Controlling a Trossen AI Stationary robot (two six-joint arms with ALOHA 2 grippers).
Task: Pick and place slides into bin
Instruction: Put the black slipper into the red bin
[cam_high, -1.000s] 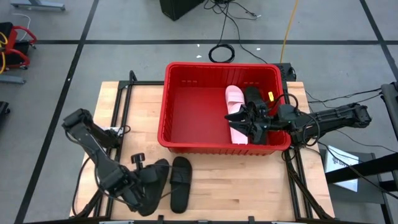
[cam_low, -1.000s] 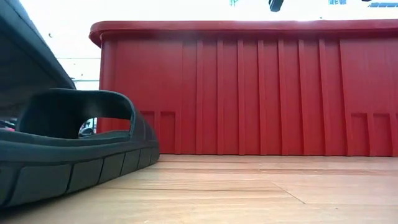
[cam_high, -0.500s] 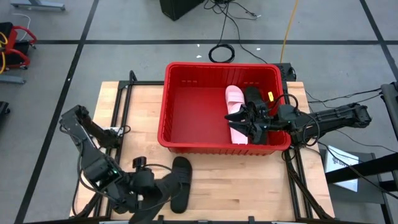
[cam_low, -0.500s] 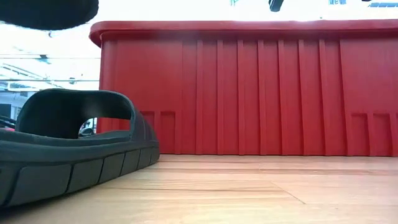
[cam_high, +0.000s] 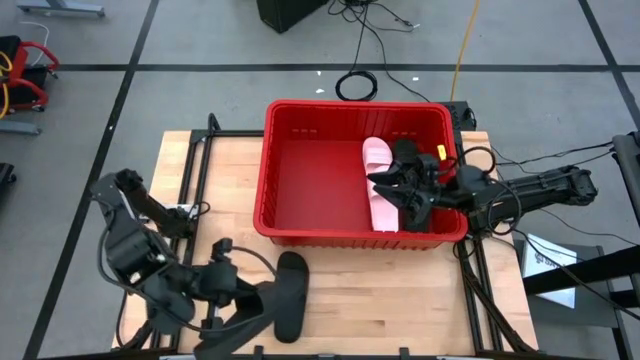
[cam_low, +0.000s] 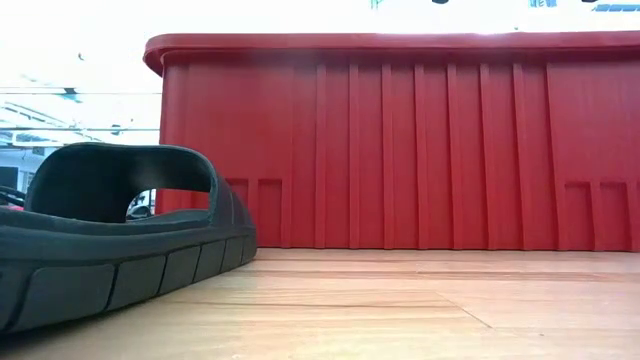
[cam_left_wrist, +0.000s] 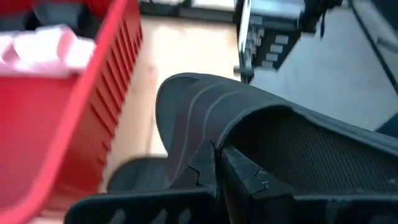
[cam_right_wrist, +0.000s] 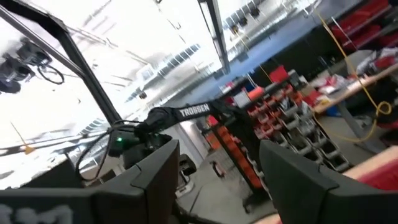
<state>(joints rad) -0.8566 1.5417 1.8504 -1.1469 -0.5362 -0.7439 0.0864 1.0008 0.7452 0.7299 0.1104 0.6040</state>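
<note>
Bin red, at far middle of table. Pink slide plus black slide lying inside bin's right half. Right gripper over bin's right side, above them, fingers half open, holding nothing. Left gripper at near-left, clamped tight on black slide's edge, raised off table. Another black slide flat on table just right of it, near side of bin.
</note>
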